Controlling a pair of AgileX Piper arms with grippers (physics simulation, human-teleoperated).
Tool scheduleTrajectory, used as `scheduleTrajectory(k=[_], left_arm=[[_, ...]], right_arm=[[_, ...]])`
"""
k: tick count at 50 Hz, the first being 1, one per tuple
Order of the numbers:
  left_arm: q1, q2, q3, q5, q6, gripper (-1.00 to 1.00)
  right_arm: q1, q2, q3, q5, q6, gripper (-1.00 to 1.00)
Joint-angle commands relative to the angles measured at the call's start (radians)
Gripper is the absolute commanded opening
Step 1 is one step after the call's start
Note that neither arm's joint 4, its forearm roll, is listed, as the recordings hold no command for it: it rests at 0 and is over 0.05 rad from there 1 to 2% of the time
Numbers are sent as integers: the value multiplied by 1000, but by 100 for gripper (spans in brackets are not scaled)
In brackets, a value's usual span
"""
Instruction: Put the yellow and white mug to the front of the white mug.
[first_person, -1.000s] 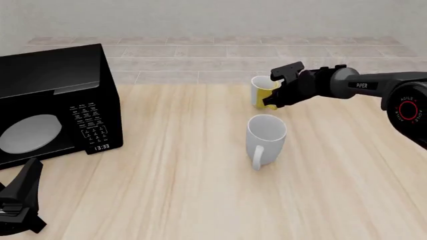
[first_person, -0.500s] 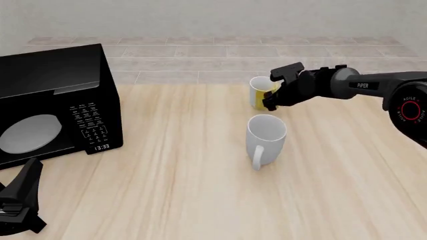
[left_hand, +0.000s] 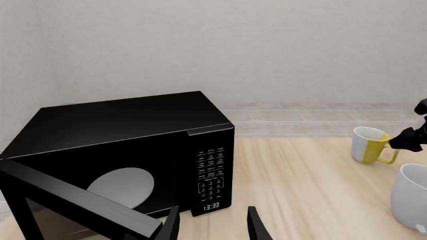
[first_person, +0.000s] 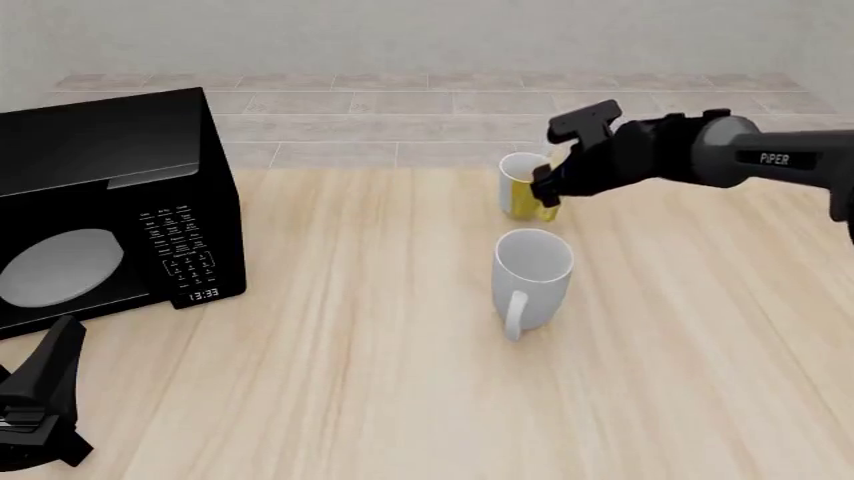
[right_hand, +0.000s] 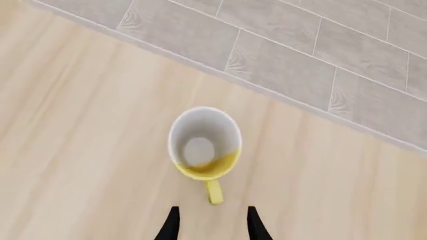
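Right gripper at roughly 1 o'clock in the front view, hovering just above the handle side of the yellow and white mug. Jaws parted in the right wrist view, two dark fingertips either side of a clear gap, nothing between them. Yellow handle pointing toward that gap, apart from both tips. Not gripping.

Yellow and white mug upright on the wooden table, near the table's far edge, at 12 o'clock from the white mug. Small gap between the two mugs, not touching. Yellow inner wall seen from above; yellow handle also seen from the left wrist view.

White mug upright, just right of table centre, loop handle turned toward 6 o'clock in the front view. Partly in frame at the edge of the left wrist view.

Left gripper low at 8 o'clock in the front view, well apart from both mugs. Fingers spread with an empty gap in the left wrist view, holding nothing.

Black microwave at 9 o'clock, door swung open, clock display reading 13:33.
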Motion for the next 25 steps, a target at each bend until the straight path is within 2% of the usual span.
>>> scheduleTrajectory(k=[1,8,17,25], left_arm=[[0,0,0,0,0,100],[0,0,0,0,0,100],[0,0,0,0,0,100],[0,0,0,0,0,100]], right_arm=[[11,-92,81,-31,-12,100],[44,-175,173,-80,-5,100],[55,-263,242,-94,-39,100],[64,-359,320,-118,-38,100]])
